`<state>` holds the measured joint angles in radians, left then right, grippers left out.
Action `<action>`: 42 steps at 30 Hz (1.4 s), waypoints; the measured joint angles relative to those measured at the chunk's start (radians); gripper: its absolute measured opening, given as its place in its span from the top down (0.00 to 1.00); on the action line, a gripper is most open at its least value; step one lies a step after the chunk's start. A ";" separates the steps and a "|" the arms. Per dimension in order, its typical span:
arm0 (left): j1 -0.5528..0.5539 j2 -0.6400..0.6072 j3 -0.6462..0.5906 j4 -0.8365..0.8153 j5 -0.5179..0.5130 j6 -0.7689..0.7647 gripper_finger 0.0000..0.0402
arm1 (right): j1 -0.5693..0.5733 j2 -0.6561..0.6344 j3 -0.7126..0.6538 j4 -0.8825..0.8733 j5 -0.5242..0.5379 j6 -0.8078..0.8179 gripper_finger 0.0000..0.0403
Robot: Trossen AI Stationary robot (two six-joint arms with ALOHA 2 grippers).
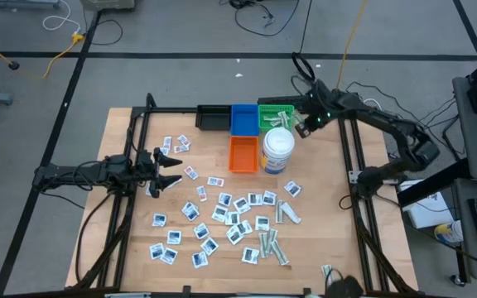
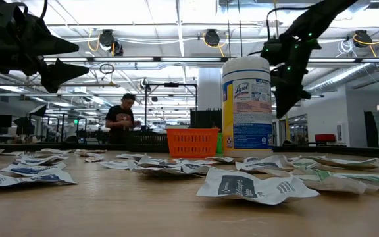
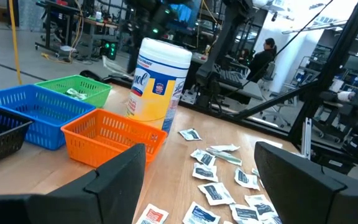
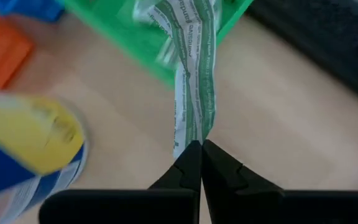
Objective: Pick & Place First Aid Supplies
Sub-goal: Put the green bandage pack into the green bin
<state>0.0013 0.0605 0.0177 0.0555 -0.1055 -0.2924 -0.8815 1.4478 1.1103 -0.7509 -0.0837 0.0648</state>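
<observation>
Right wrist view: one grey-green strip (image 4: 194,81) pinched at its end in the closed right gripper (image 4: 201,152), hanging over the near edge of the green basket (image 1: 274,115), which holds more strips. Blue basket (image 1: 243,119) and orange basket (image 1: 243,154) show nothing inside; black basket (image 1: 213,118) contents cannot be told. Wipes canister (image 1: 277,151) stands just beside the orange basket. White packets (image 1: 222,217) and further strips lie scattered over the table (image 1: 131,240). Left gripper (image 1: 170,171) hovers wide open, holding nothing, above the table's left side.
</observation>
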 joint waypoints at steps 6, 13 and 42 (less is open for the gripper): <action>0.000 0.000 0.000 0.000 0.000 0.000 0.24 | -0.057 0.129 0.111 0.035 -0.112 -0.062 1.00; 0.000 0.000 0.000 0.000 0.000 0.000 0.24 | -0.070 0.250 0.176 0.051 -0.157 -0.080 1.00; 0.000 0.000 0.000 0.000 0.000 0.000 0.24 | -0.115 0.205 0.167 0.115 -0.091 0.075 0.66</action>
<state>0.0013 0.0608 0.0174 0.0559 -0.1055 -0.2924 -0.9970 1.6530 1.2769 -0.6361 -0.1742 0.1399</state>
